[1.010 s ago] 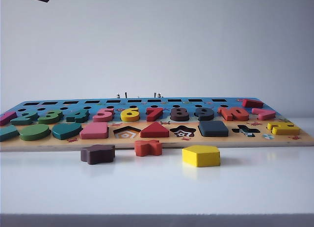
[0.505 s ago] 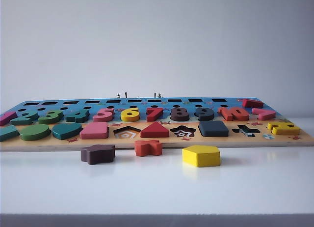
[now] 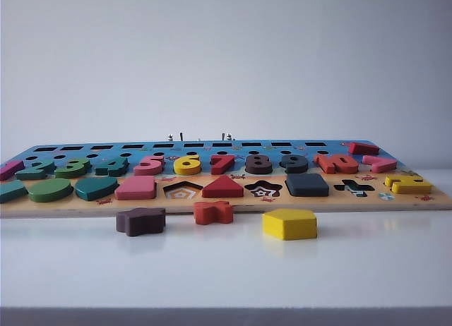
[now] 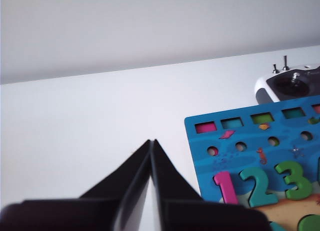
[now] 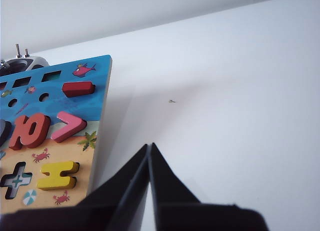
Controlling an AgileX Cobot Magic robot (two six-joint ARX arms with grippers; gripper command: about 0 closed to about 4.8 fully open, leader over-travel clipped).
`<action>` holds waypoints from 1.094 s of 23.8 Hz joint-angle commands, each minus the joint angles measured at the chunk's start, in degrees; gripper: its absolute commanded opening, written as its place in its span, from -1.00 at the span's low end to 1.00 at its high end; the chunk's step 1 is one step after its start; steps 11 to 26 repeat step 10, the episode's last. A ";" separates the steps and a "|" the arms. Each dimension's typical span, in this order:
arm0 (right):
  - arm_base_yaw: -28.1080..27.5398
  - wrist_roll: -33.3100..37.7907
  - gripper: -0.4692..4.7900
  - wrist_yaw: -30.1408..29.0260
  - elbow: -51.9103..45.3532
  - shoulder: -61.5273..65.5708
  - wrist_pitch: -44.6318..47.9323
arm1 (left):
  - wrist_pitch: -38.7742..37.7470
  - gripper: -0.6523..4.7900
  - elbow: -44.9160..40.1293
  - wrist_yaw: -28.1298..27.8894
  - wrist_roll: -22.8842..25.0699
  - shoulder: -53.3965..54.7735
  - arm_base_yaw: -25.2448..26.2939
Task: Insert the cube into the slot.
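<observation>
Wrist views show left gripper and right gripper level above the table, jaws clenched, empty.

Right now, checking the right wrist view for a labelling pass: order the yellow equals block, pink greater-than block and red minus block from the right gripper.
From the shut right gripper:
1. yellow equals block, board's near edge.
2. pink greater-than block, mid-board.
3. red minus block, far end.

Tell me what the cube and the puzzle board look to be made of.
The cube, seated in its slot: probably painted wood, matte navy-grey, rounded corners. The puzzle board: looks like wood, with a pale bare edge and printed top. Left tool and right tool are shut, off to the board's sides.
</observation>
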 commanded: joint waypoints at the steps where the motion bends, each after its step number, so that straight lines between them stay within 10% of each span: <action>1: -0.07 -0.02 -0.84 0.02 -0.52 -0.15 -1.49 | 1.38 -0.70 -4.20 -3.34 -0.37 -5.07 -0.04; 26: -0.07 -0.04 -0.84 0.04 -0.52 -0.13 -1.51 | 3.50 -0.70 -13.35 -7.39 -0.35 -11.28 -0.04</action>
